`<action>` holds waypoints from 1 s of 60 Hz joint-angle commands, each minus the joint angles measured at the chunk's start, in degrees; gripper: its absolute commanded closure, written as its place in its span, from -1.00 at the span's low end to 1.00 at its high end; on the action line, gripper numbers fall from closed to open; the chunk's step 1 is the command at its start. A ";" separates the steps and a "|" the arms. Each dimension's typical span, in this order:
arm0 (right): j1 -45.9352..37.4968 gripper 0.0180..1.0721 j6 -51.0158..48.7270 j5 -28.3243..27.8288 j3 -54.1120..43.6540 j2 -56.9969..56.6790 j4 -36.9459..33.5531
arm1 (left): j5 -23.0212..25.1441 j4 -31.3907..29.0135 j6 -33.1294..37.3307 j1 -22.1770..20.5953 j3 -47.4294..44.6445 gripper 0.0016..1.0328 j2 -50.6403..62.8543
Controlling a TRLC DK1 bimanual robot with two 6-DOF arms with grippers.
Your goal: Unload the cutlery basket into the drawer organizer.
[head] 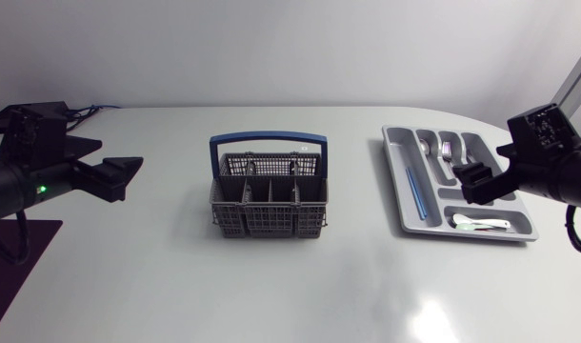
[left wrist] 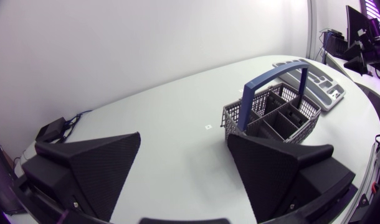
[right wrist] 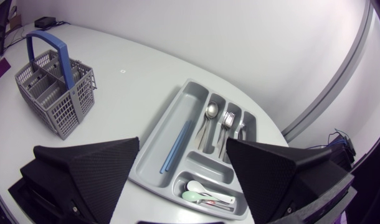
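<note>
Left gripper [head: 119,160] stands with its two wedge fingers spread wide apart, hovering over the white table [head: 176,286] near its left edge. In the left wrist view I see the same gripper [left wrist: 184,140] pointing across the tabletop toward the grey cutlery basket [left wrist: 274,118], which lies ahead of the fingers and well apart from them, a little toward the right finger.

Mid-table, the cutlery basket [head: 269,205] stands upright with its blue handle [head: 269,143] arched over the divided compartments.

Further right, well apart from the basket, lies the grey drawer organizer [head: 397,181]. Its long side compartment holds a pair of slim blue sticks [head: 414,191]. The neighbouring slots hold a metal spoon [right wrist: 210,112] and a metal fork [right wrist: 227,121]; what lies in the slot beyond them I cannot make out. The crosswise compartment nearest the right arm holds a white spoon [right wrist: 209,190] and a pale green spoon [right wrist: 193,198], lying side by side.

Right gripper [head: 486,170] is likewise held open, poised above the organizer's right side. In the right wrist view the organizer [right wrist: 189,98] sits directly ahead of and partly under this gripper [right wrist: 182,142], framed between its parted fingers but untouched by them, with the basket [right wrist: 56,93] far off beyond the left finger.
</note>
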 commanded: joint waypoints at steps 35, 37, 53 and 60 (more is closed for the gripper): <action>-1.07 -0.91 7.42 4.98 -22.42 -31.17 8.03 | -6.43 7.96 -8.05 -0.99 -21.92 -0.90 -30.13; -0.90 -0.91 8.13 4.92 -23.18 -32.18 8.32 | -6.73 7.89 -8.56 -1.02 -22.66 -0.90 -31.14; 0.42 -0.91 13.78 4.47 -29.25 -40.23 10.62 | -9.13 7.36 -12.58 -1.32 -28.53 -0.89 -39.11; 1.00 -0.91 16.27 4.27 -31.93 -43.77 11.63 | -10.19 7.13 -14.36 -1.46 -31.11 -0.89 -42.62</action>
